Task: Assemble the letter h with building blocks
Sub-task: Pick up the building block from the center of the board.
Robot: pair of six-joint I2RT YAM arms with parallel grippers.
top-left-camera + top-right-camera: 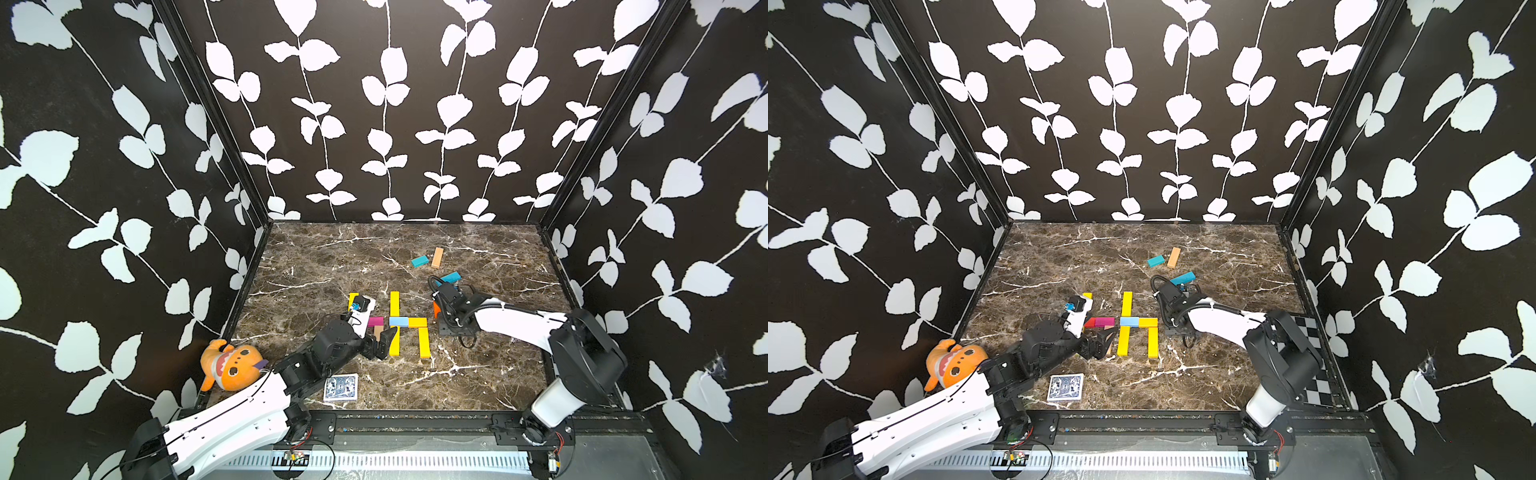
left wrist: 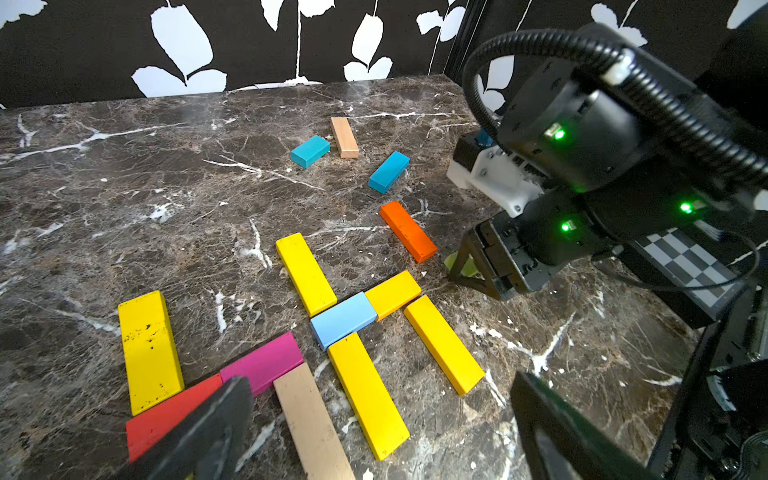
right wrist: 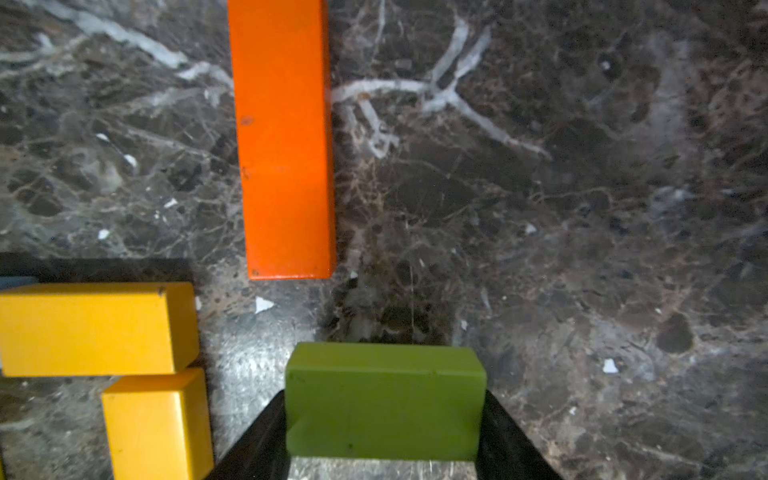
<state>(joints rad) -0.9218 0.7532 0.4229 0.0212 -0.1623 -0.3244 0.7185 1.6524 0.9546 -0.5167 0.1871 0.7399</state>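
Letter h [image 1: 405, 324]: flat in the middle of the marble table [image 1: 332, 257]; four yellow bars and one light blue bar [image 1: 398, 321].
Long axis: the two-bar stem runs front to back; the crossbar heads to the robot's right; the short leg [image 1: 424, 343] points at the front edge.
Right gripper [image 3: 384, 415]: closed onto a green block [image 3: 384, 399], a finger against each of two opposite faces, just right of the crossbar's end.
Left gripper [image 2: 380, 382]: spread wide, holding nothing, low over the stem's near bar.
Around: an orange block [image 3: 286, 137] lies lengthwise beyond the green one; two teal blocks [image 1: 419, 260] and a tan block [image 1: 437, 257] sit farther back; yellow, red, pink and tan bars cluster left of the stem [image 2: 262, 361].
Front: a playing card [image 1: 340, 387]; an orange plush toy [image 1: 230, 365] in the left corner.
Surfaces: painted wood-like bars, square-edged; brown stone veined with white.
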